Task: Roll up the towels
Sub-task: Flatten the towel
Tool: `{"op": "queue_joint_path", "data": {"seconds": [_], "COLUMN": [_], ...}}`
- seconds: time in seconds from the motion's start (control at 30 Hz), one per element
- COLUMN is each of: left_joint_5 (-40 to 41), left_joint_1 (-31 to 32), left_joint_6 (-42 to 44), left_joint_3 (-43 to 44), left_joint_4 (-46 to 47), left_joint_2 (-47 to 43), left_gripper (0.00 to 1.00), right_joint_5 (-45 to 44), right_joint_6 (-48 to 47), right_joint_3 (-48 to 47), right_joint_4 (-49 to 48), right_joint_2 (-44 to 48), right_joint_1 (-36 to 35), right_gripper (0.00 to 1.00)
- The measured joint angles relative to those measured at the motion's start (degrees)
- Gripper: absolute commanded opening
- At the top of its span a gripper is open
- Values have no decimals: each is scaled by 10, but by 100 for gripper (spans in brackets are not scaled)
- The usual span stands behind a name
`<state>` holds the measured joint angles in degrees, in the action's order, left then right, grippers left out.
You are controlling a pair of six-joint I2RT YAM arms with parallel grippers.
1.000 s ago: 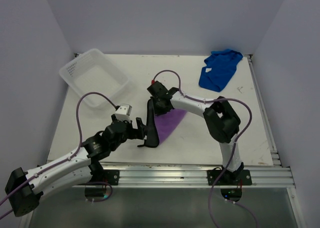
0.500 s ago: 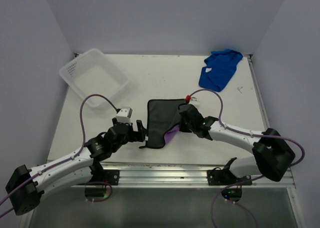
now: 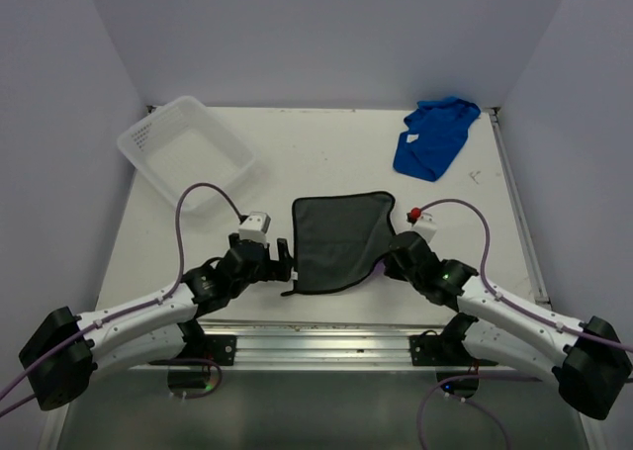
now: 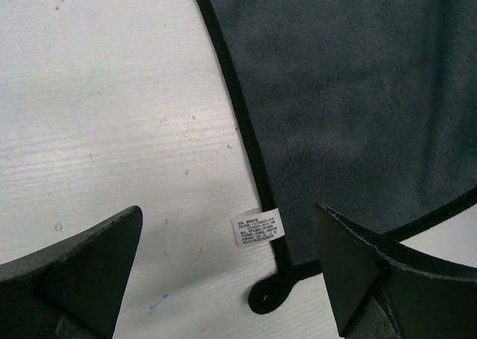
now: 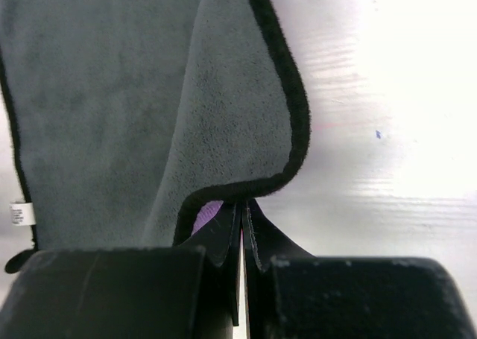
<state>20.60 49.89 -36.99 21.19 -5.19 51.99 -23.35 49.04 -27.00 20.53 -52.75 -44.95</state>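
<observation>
Right gripper rightward, grey towel now flat

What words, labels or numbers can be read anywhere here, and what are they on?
Several lines of tiny print on the white tag at the edge of the dark grey cloth: too small to read.
No other writing shows in any view.

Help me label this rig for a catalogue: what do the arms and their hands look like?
The left arm and right arm have white shells with black joints and black bases. A thin purple cable loops along each. The left hand and right hand have black, wedge-shaped fingers. A small white camera block sits at each wrist; the right one carries a red dot.
</observation>
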Motion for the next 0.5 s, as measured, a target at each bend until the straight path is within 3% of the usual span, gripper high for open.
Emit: {"op": "queue_joint_path", "data": {"seconds": [0.2,0.3,0.33,0.5], "left_joint_5": [-12,-17,-18,-16], "left_joint_1": [0,0,0,0], "left_joint_6": [-1,-1,-1,2], "left_joint_3": [0,0,0,1], "left_joint_4": [15,24,26,35], "left_joint_2": [26,27,26,31], "left_gripper": [100,100,100,100], "right_joint_5": [-10,-9,-9,-22], "right_joint_6": [49,77,83,99], "right_joint_3": [44,78,80,53], "right_joint_4": [48,71,86,177], "right_joint_2": [35,55,61,143], "right_joint_1": [0,0,0,0], "right_gripper": [0,30,53,71]}}
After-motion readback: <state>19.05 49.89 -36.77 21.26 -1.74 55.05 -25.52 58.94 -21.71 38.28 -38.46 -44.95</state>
